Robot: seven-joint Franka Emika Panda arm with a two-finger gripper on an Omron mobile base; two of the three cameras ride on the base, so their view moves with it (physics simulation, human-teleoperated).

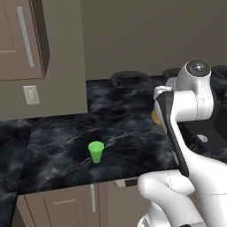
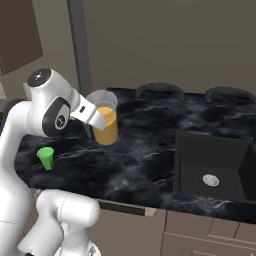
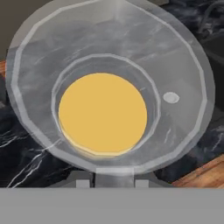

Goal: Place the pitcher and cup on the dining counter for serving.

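Looking straight down from the hand, the pitcher [image 3: 105, 113] is sitting directly under the gripper [image 3: 109, 181], upright, its rim pinched between the fingers; the gripper is grasping it at the near wall. It is hanging just over, or perhaps resting on, the counter [image 2: 150, 165] left of the sink [image 2: 212, 167]. The cup [image 1: 95, 151] is standing well apart. The arm [image 2: 47, 107] is reaching forward, elbow raised, wrist bending down.

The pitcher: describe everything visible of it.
The pitcher is a tall clear cylinder, flaring to a wide rim, with orange-yellow liquid filling its lower part. It stands upright over the black marble counter; whether its base touches is unclear. The gripper has its jaws closed on the rim. The hand view looks straight down into it.
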